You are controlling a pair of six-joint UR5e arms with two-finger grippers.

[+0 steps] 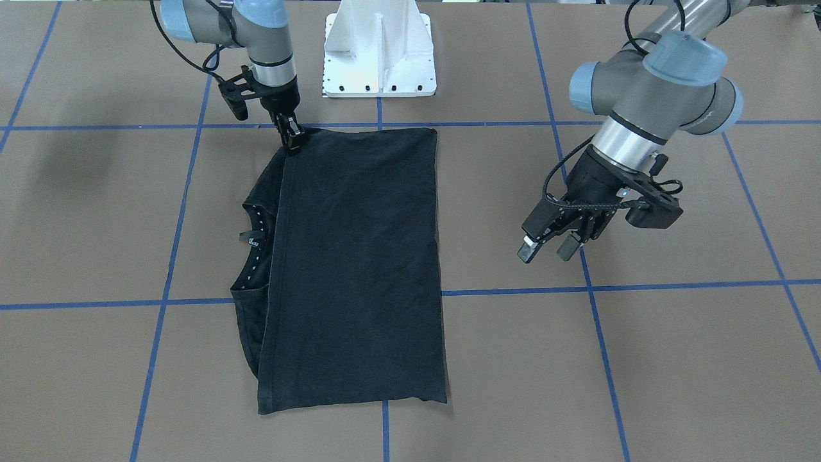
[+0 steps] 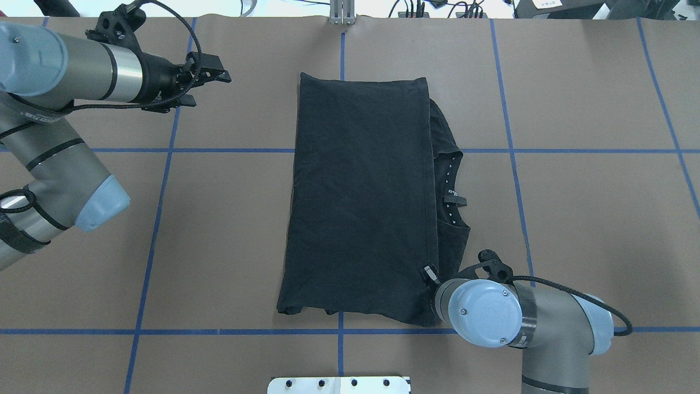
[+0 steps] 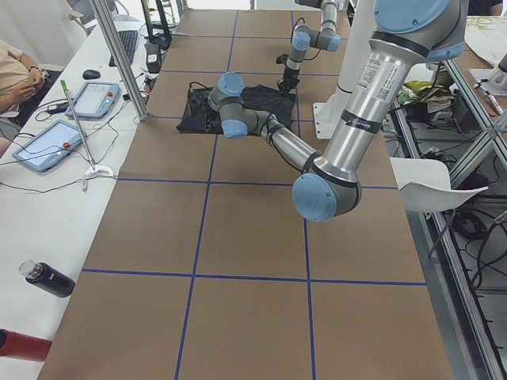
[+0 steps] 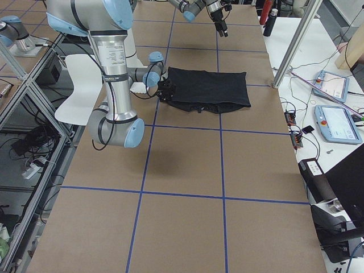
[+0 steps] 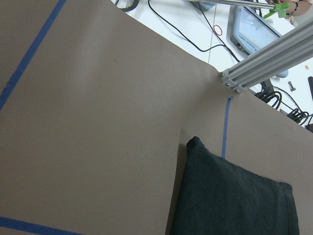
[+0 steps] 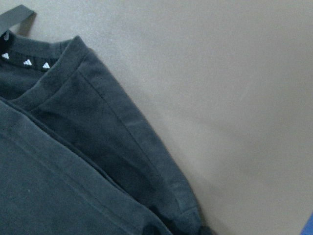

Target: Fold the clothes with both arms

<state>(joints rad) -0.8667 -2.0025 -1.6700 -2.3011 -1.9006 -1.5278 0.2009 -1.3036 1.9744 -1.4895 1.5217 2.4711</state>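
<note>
Brown gridded table (image 1: 641, 372), black T-shirt (image 1: 359, 269)

no word or number can be read anywhere on the table, we find. the nearest thing to a brand is a row of small white triangular marks (image 6: 27, 62) printed along the inner collar band (image 6: 36, 65) of the black t-shirt (image 6: 73, 186); we count 3 of them from the right wrist. a small tab (image 1: 253, 242) at the collar carries white print too small to make out.
</note>
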